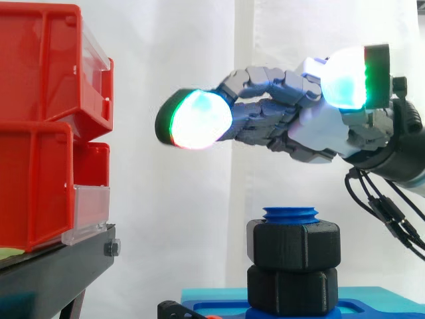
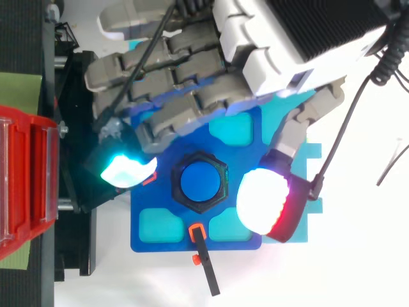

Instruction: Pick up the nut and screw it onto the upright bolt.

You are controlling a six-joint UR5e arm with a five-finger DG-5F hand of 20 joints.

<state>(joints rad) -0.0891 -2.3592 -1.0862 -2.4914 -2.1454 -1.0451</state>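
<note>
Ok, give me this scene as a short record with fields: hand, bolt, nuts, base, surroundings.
hand: open, holding nothing, above the bolt, not touching
bolt: blue, upright, tip showing above the upper nut
upper nut: black, hexagonal, on the bolt near its top
lower hex piece: black, directly beneath the upper nut
base: blue plate with cyan pockets
red bins: stacked, left in side view

Gap above nut [image 1: 293,245] — bins [image 1: 46,126] left.

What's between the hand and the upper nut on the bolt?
Nothing. In the side view the open hand hangs above the upper nut, only white curtain showing between them; the blue bolt pokes above it.
</note>
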